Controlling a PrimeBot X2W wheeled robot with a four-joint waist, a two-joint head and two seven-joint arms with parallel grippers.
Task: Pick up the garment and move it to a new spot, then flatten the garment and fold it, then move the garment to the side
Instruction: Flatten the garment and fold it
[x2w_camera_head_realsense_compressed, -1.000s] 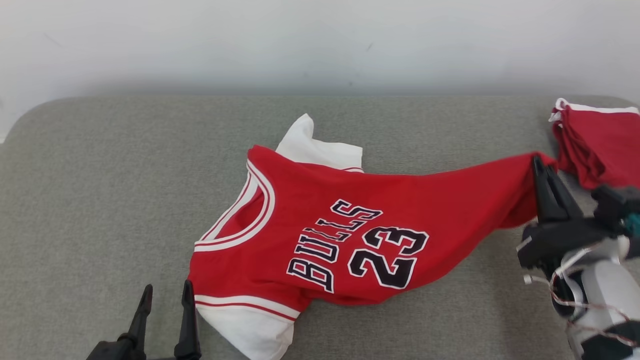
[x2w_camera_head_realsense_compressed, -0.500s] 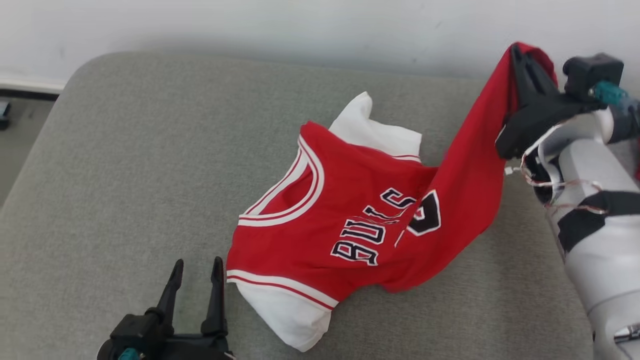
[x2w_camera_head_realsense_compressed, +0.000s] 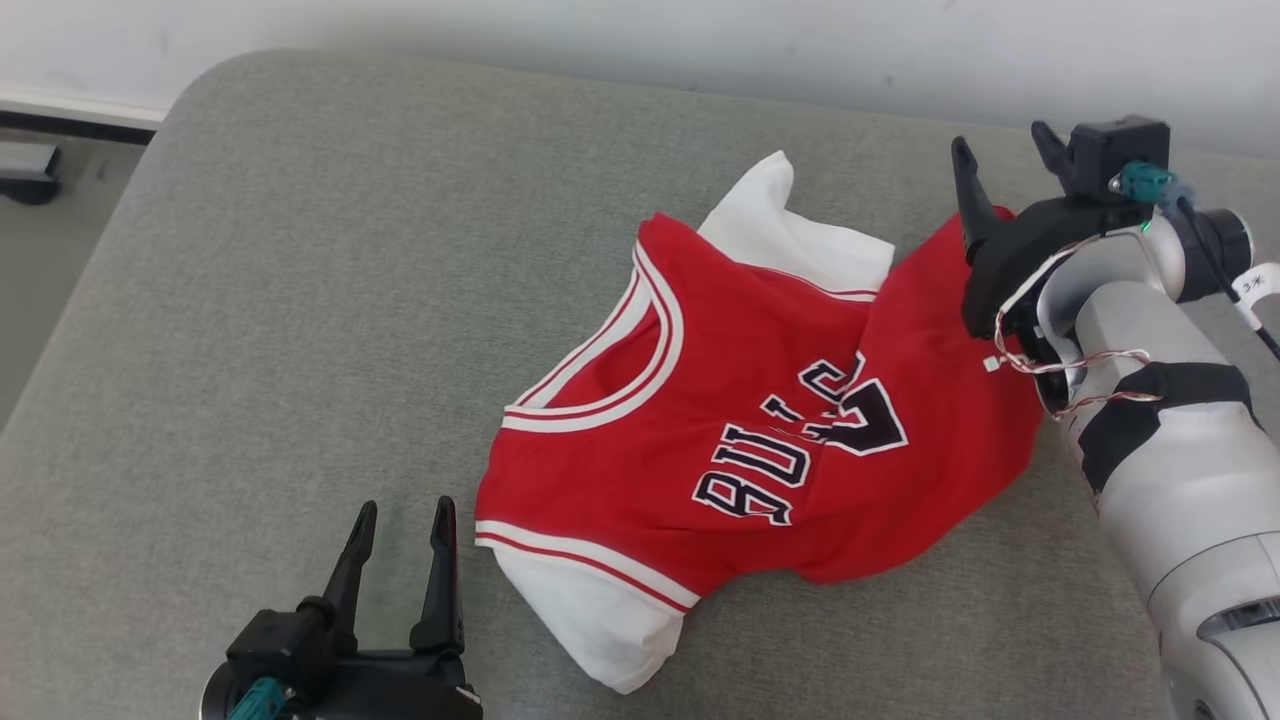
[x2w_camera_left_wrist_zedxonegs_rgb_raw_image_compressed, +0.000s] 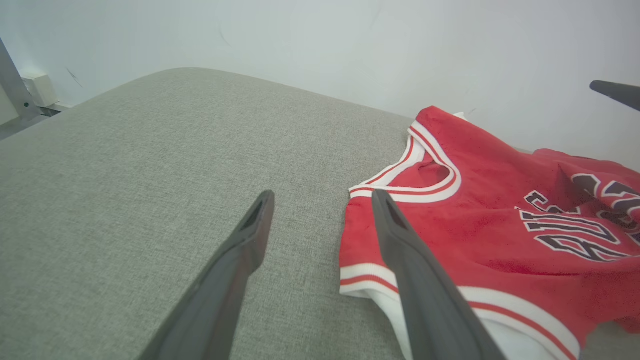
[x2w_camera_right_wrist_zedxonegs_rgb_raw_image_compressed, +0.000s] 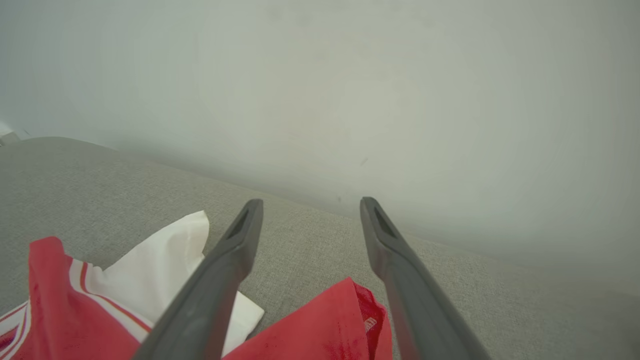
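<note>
Dropped from the right fingers, the jersey's lifted end now lies folded over its number.
Right fingers stand wide and empty just above that fold; left fingers, also wide and empty, hover beside the jersey's near edge. It lies crumpled mid-tabletop.
</note>
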